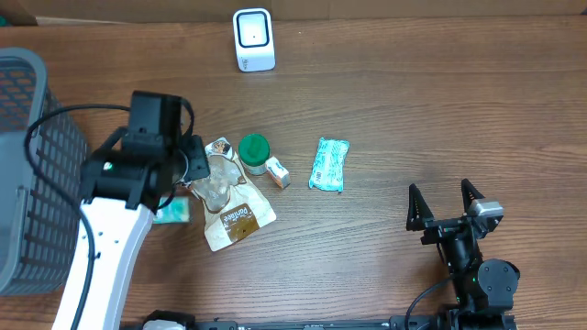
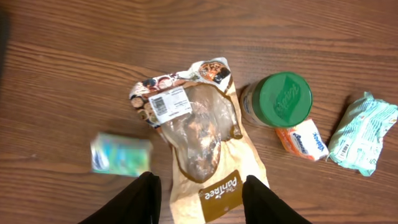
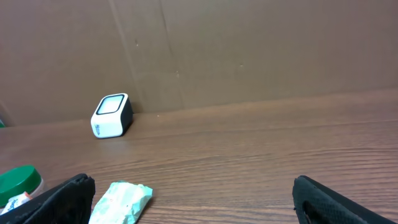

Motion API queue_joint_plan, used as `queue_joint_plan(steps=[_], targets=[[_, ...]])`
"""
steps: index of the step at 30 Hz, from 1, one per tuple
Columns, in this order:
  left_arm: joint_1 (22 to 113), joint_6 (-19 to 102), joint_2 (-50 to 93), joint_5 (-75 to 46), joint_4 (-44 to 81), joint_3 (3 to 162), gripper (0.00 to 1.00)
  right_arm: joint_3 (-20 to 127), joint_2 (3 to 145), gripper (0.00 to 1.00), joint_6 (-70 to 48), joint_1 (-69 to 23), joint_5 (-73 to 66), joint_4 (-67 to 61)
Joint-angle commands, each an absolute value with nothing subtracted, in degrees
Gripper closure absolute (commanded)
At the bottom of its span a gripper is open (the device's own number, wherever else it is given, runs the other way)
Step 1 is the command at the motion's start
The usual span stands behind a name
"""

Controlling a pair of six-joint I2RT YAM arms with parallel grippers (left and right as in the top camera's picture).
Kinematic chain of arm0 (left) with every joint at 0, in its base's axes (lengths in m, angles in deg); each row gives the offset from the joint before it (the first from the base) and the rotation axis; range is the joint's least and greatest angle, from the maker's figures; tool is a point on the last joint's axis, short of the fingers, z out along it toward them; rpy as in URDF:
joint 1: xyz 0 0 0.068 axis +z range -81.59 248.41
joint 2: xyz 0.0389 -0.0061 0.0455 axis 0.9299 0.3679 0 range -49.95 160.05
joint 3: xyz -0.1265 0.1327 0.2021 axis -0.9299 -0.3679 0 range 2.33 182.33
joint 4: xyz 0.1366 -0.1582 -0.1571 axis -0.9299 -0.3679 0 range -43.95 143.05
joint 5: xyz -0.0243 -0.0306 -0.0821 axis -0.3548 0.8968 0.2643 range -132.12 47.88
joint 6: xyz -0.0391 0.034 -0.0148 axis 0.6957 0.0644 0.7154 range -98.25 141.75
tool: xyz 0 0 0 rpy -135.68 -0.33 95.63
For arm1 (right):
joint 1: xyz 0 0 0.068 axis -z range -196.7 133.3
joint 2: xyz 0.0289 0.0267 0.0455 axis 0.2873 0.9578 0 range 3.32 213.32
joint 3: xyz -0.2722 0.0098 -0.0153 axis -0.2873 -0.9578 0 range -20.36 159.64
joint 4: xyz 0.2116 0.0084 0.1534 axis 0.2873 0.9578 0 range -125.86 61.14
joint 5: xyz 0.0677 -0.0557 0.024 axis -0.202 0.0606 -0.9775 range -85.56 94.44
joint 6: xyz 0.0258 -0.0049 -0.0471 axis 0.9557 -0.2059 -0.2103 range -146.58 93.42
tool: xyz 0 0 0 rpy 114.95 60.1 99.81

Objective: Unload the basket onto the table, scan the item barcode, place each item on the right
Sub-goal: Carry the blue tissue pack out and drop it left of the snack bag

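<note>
Since the left gripper [image 2: 200,182] is still opening high above the table near the brown pouch [image 2: 199,143], with nothing clamped, we judge the pick isn't made yet and most of the risk sits there. The pouch lies flat on the table [image 1: 413,92] with its barcode label [image 2: 170,103] face up near the far end, well apart from the scanner [image 1: 253,39] at the back of the table. Risk one: the pouch is flat and floppy, so a close from above could skid over the film or pinch only a fold, and it could sag or drop on the lift. Risk two: the green-lidded jar [image 2: 280,99] and the small orange packet [image 2: 303,140] sit just beside the pouch's right edge, so a finger could knock the jar. Risk three: held by the lower end, the label may droop or curl away from the scanner window, giving no read. The small green packet [image 2: 121,154] on the left is blurred and we can't tell what it is. The right gripper [image 3: 196,190] is wide open, empty and well clear.
</note>
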State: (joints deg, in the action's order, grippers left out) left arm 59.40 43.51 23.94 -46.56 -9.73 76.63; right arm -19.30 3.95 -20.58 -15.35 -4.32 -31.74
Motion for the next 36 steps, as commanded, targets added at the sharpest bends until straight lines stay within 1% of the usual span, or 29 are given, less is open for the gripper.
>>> queue_joint_plan(steps=[1,3,6,7,8,11,16,19,20,22,29,32,36], targets=[[58.96,44.93,24.14,-43.74,-8.22,76.39,0.53,-19.91,3.49,0.00,-20.58,-15.72,-4.01,-32.02],[58.96,44.91,23.70,-43.55,-7.85,76.41,0.53,-19.91,3.49,0.00,-20.58,-15.72,-3.99,-32.02],[58.96,43.95,22.85,-43.50,-7.87,76.48,0.45,-19.91,3.49,0.00,-20.58,-15.72,-3.99,-32.02],[59.03,41.92,22.22,-43.53,-7.63,76.81,0.31,-19.91,3.49,0.00,-20.58,-15.72,-4.01,-32.02],[59.11,40.08,22.06,-43.50,-7.61,77.27,0.24,-19.91,3.49,0.00,-20.58,-15.72,-4.01,-32.02],[60.51,33.52,21.93,-43.13,-9.01,80.61,0.18,-19.91,3.49,0.00,-20.58,-15.72,-4.01,-32.02],[66.52,29.30,21.93,-38.76,-12.66,85.99,0.15,-19.91,3.49,0.00,-20.58,-15.72,-4.01,-32.02],[71.14,26.99,22.28,-39.15,-14.43,86.03,0.13,-19.91,3.49,0.00,-20.58,-15.72,-4.01,-32.02],[73.69,26.86,22.78,-40.33,-15.98,86.03,0.11,-19.91,3.49,0.00,-20.58,-15.72,-4.01,-32.02],[76.38,26.90,23.37,-41.25,-17.34,86.03,0.00,-19.91,3.49,0.00,-20.58,-15.72,-4.01,-32.02],[87.83,27.49,23.85,-40.29,-16.92,86.01,0.01,-19.91,3.49,0.00,-20.58,-15.72,-3.99,-32.02],[90.50,27.49,23.94,-38.46,-15.52,86.01,0.00,-19.91,3.49,0.00,-20.58,-15.72,-4.01,-32.02],[93.10,27.51,23.94,-41.21,-12.81,86.01,0.00,-19.91,3.49,0.00,-20.58,-15.72,-4.01,-32.02]])
